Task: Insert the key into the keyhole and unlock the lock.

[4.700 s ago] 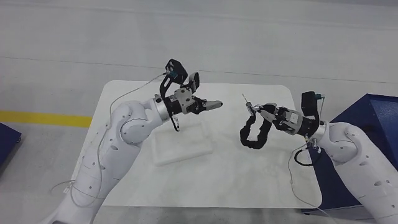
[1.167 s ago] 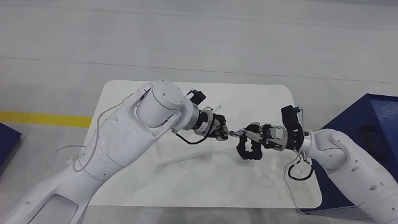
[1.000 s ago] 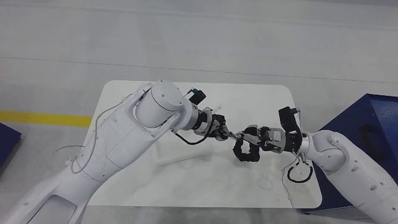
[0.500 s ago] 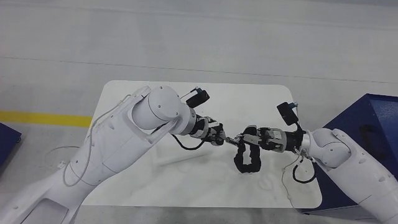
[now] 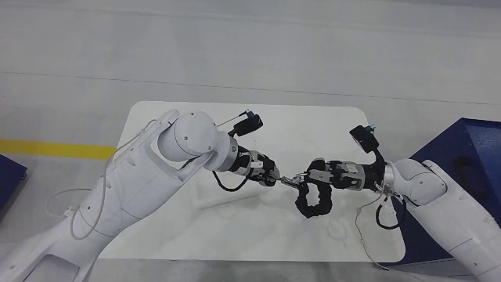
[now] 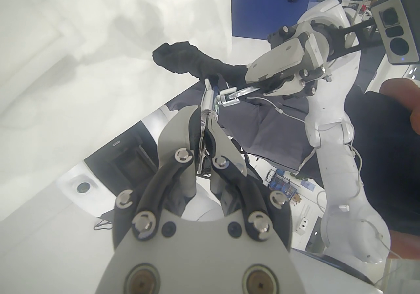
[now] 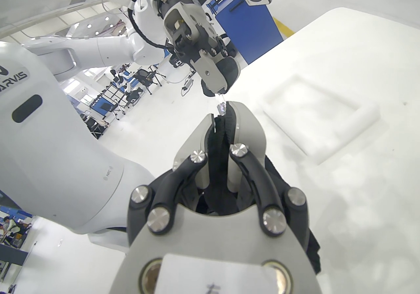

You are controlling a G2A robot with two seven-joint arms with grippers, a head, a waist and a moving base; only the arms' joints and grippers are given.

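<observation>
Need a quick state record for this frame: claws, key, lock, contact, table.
left claw: shut on key
right claw: shut on lock, black loop hanging from it
contact: key tip meets the lock's metal end; seating in keyhole unclear
height: both held above table
also: foam tray on table

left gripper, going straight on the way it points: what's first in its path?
Likely the lock, held in the right gripper just beyond the key that the left gripper carries; whether key and lock already touch is unclear.
</observation>
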